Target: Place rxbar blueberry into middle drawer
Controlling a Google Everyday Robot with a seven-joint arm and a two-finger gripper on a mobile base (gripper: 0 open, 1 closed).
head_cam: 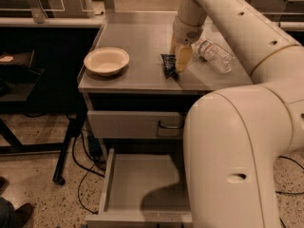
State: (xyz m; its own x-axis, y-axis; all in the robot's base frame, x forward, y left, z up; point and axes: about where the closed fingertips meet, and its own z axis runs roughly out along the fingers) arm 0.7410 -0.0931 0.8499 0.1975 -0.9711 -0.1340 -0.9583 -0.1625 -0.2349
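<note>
The gripper (182, 63) holds the rxbar blueberry (168, 65) just over the countertop, near the front edge; how far the gripper is open or closed cannot be told, and the middle drawer (135, 177) stands pulled open below.

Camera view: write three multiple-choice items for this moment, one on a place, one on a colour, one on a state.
1. Where is the rxbar blueberry? A) over the cabinet top, in the gripper; B) on the floor; C) on the left-hand table.
2. What colour is the bowl? A) blue; B) cream; C) red.
3. The middle drawer is: A) shut; B) removed; C) pulled out, its visible floor bare.
Answers: 1 A, the dark bar is held in the gripper, left of the water bottle; 2 B, it is pale cream; 3 C, its grey floor shows below the closed drawer front.
</note>
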